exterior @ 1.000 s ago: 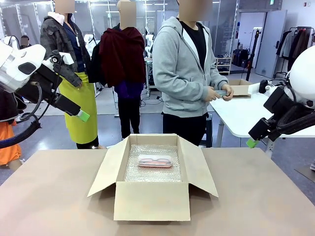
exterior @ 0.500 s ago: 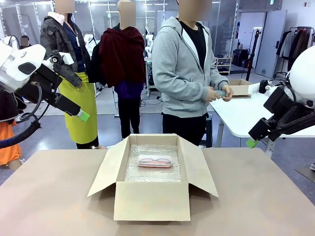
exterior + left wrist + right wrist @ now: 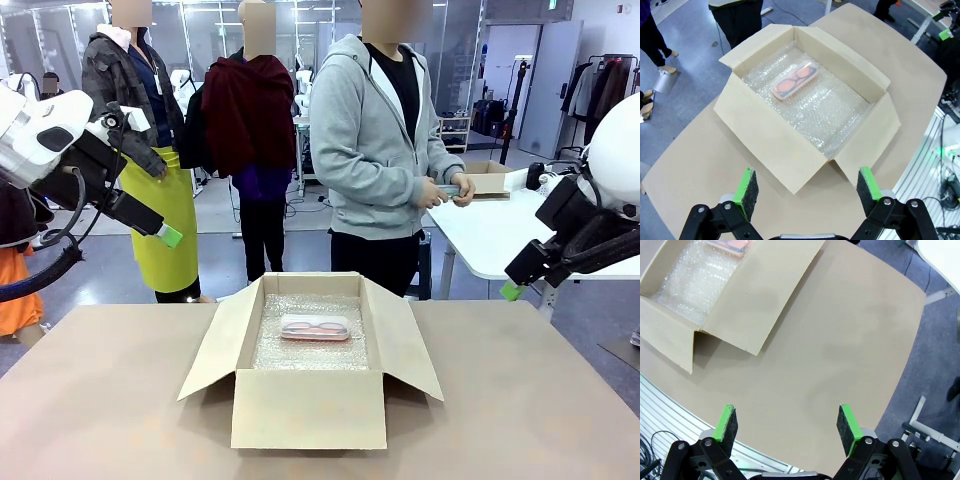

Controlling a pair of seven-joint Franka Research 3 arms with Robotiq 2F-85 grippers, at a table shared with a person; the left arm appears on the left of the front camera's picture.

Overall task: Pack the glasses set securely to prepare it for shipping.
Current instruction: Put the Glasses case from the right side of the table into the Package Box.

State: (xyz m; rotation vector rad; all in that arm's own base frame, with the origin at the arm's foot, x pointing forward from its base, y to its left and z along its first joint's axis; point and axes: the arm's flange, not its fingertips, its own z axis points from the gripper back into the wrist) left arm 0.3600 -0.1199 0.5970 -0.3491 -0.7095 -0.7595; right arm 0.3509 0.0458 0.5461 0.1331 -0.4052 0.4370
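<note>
A: Where can the box (image 3: pixel 308 405) be entered?

B: From above. The top is opened and nothing is hung over it. The side flaps (image 3: pixel 215 345) are spread outward over the table (image 3: pixel 90 400), so a low approach from either side is barred by them and by the walls.

A: Is room found inside?

B: The pink case (image 3: pixel 795 82) is laid near the far wall. The wrap (image 3: pixel 835 112) on the near side of it is uncovered.

A: And around the box?

B: Bare table is seen to both sides and in front. The far side is close to the table's far edge. The left gripper (image 3: pixel 807 185) and right gripper (image 3: pixel 789 422) are held high, fingers spread, well apart from the box.
</note>
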